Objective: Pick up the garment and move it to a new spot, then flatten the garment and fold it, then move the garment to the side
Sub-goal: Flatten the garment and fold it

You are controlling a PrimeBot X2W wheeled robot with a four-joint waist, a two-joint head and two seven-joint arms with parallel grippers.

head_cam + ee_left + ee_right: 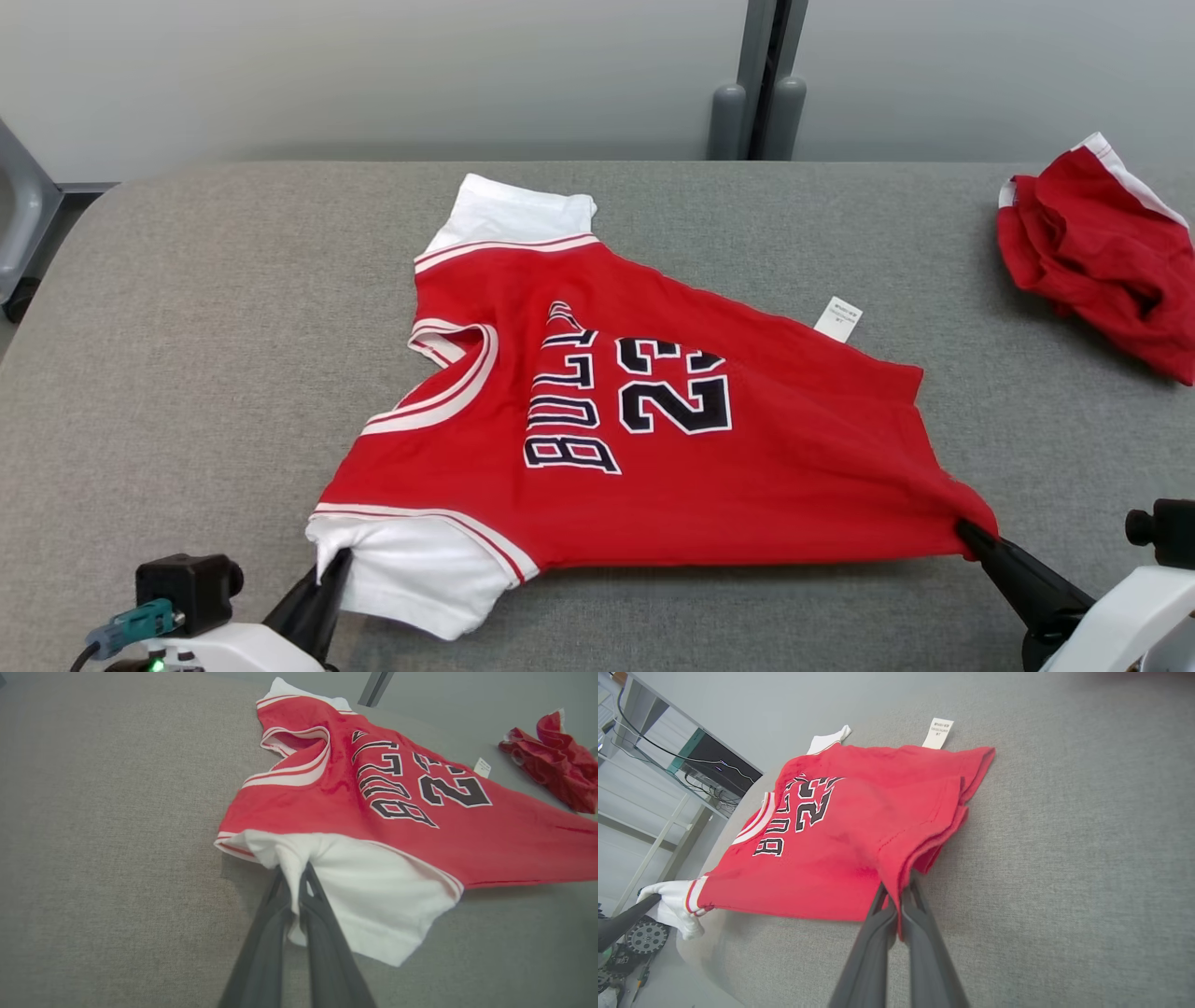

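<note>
You have a grey fabric-covered table (pixel 187 327) before you, and at its far right lies a crumpled red-and-white cloth (pixel 1092 252). Beyond the far edge, a grey post (pixel 761 84) stands between pale wall panels (pixel 373 75).

A robotics lab or test room: a grey fabric-covered worktop (pixel 187 327) set against plain grey partition panels (pixel 373 75), beside a white metal rack (pixel 658 833) carrying black equipment (pixel 720 765) and loose cables (pixel 642 741), and a wheeled machine (pixel 647 937) on the floor.
</note>
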